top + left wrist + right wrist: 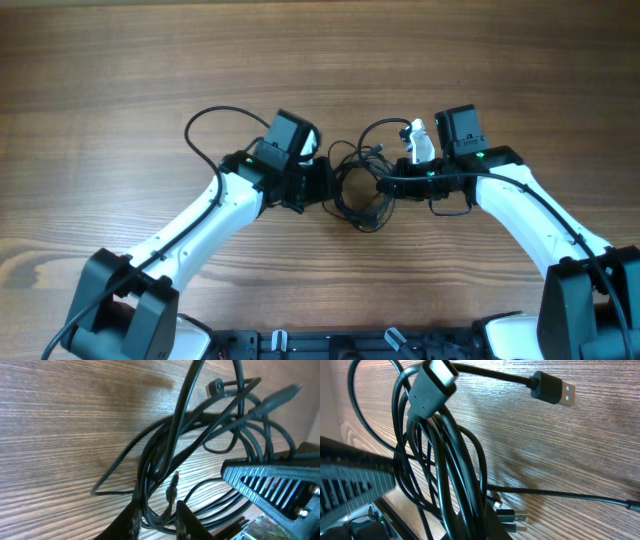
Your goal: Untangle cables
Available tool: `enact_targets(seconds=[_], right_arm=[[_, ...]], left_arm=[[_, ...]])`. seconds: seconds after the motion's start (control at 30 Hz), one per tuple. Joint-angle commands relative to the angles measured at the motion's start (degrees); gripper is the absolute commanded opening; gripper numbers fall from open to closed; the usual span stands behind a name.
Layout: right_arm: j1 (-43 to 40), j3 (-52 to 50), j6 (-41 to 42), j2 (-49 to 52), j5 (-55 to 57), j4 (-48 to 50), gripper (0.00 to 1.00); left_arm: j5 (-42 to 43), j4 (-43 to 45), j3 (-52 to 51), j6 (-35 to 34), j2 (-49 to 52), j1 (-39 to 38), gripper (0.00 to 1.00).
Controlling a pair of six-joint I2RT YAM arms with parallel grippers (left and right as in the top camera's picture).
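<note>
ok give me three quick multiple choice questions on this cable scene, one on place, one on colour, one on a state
1. Where do the cables lie?
A) between the left pincer and the right pincer
B) far off to one side of both arms
C) draped over an arm's elbow

2. What colour are the cables?
A) white
B) black
C) red

3. What state is the right pincer in?
A) wide open and empty
B) shut on the cables
C) out of view

Answers:
1 A, the overhead view shows the tangle between both pincers.
2 B, every strand is black in all views.
3 B, its wrist view shows the bundle clamped in it.
</note>
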Motion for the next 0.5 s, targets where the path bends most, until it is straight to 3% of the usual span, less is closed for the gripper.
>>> enact_targets(seconds=[0.0,0.07,0.1,0.47], right_arm=[[0.0,0.2,-1.1,0.8,-1.8,0.3,0.04],[0.0,0.2,-1.1,0.8,-1.8,0.3,0.04],[0.0,0.2,-1.1,0.8,-1.8,0.3,0.04],[0.0,0.2,0.6,0.8,0.3,0.1,0.04]], left_arm=[[-3.2,-0.4,-0.6,-0.6,1.1,-2.3,0.21],[-3.4,-0.7,-0.6,-0.6,1.4,-2.3,0.06],[-3.5,-0.7,-0.6,-0.5,1.4,-2.3,0.04],[-5.3,-0.5,-0.6,0.1,-2.1,1.2,0.04]])
